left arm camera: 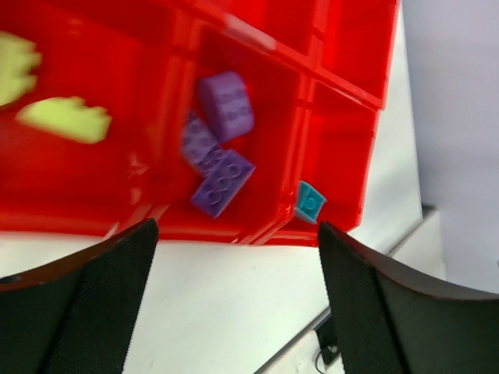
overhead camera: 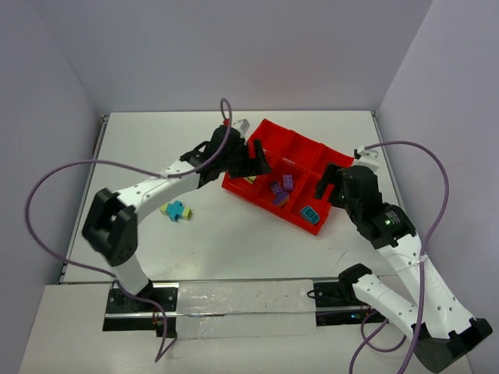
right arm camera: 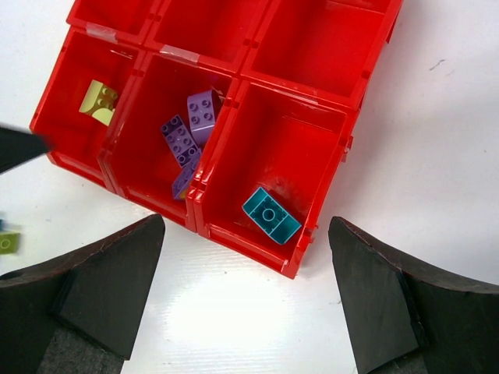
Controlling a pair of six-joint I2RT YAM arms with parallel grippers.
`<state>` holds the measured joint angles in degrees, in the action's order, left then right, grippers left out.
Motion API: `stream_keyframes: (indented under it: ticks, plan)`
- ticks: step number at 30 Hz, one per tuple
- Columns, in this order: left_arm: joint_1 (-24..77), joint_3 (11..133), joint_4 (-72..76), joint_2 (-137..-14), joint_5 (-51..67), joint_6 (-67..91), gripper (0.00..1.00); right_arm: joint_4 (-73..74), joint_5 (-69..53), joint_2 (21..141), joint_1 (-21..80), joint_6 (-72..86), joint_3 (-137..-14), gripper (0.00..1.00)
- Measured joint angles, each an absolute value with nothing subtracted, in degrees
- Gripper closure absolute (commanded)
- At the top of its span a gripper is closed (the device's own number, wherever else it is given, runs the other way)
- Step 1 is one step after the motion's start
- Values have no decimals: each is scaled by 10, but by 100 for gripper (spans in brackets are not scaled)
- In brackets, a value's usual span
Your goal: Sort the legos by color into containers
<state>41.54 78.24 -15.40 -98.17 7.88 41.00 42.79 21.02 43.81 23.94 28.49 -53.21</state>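
Here, a red tray (overhead camera: pixel 306 153) lies on the table (overhead camera: pixel 234 241). Its near row holds yellow bricks (right arm camera: pixel 99 101) in the left compartment, purple bricks (right arm camera: pixel 191 128) in the middle one and a teal brick (right arm camera: pixel 270 216) in the right one. A teal-and-yellow stack (overhead camera: pixel 177 210) lies on the table, left of the tray. The left gripper (overhead camera: pixel 253 161) is over the tray's left end and the right gripper (overhead camera: pixel 330 187) by its right end. Both are spread wide, holding nothing.

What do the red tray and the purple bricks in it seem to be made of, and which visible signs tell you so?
Red tray: probably moulded hard plastic with a glossy finish. Light glints off its floor, and its divider walls are thin and even.
Purple bricks: probably hard plastic too, with a duller satin finish. They have crisp round studs, sharp edges and uniform colour.
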Motion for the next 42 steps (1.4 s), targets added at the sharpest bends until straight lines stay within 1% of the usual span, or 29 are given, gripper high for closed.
stream_keyframes:
  ticks: [4,8,12,16,20,24,28,32,40,42]
  plan:
    - [403,717,-192,-860,-5,403,14,425,205,439,239,284,-528,7]
    - [332,614,-219,-747,-71,421,18,409,191,440,239,284,-524,7]
    - [265,524,-261,-712,-144,480,17,395,170,451,239,284,-513,7]
    - [262,494,-314,-719,-183,549,12,387,151,464,239,284,-505,7]
    - [251,499,-353,-743,-224,620,12,385,134,464,239,284,-504,7]
    - [207,493,-359,-756,-228,658,20,379,122,465,239,284,-499,7]
    - [163,477,-351,-763,-218,684,24,374,107,469,239,284,-495,7]
    - [155,472,-341,-782,-209,702,29,369,97,479,239,283,-495,7]
    - [147,472,-331,-827,-207,730,30,368,84,482,239,276,-495,7]
    - [146,472,-329,-834,-207,734,32,367,82,482,239,276,-494,7]
